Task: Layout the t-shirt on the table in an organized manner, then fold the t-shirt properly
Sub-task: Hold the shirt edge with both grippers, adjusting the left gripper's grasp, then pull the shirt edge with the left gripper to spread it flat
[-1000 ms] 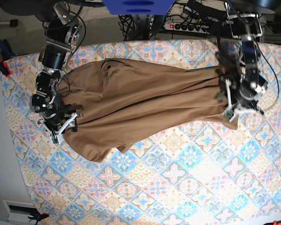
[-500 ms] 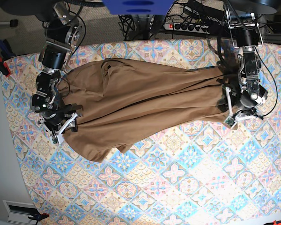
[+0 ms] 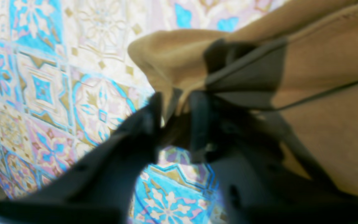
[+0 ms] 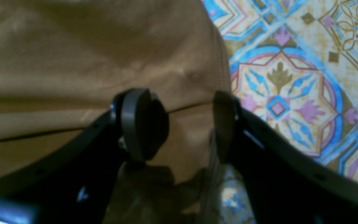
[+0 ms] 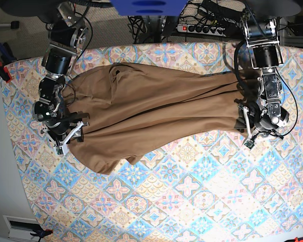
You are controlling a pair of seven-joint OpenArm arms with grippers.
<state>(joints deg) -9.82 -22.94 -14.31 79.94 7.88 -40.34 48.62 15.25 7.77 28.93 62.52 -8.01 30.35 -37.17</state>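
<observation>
Left claw [image 3: 174, 105], at the centre of the left wrist view, has its two dark jaws drawn close with a thin tan fold of the t-shirt [image 3: 322, 62] pinched between them. The cloth fills the upper right of that frame, blurred, with a rounded corner hanging over the patterned table [image 3: 57, 93] on the left.

Over on the right wrist view, the right claw [image 4: 182, 124] stands released, its jaws wide apart above the tan cloth [image 4: 89, 56], which covers the left and centre. The garment's hemmed edge runs down just beside the right-hand jaw, with table tiles [image 4: 291, 93] beyond it.

From the base view, the t-shirt [image 5: 151, 111] lies stretched across the upper half of the table [image 5: 192, 201], wrinkled, wide at the left and gathered narrow at the right. The right claw [image 5: 65, 132] sits at its left edge and the left claw [image 5: 248, 132] at its bunched right end. Compared with a second ago, the left claw has shifted lower and slightly rightward and has narrowed its jaws onto the cloth; the right claw has not moved.
</observation>
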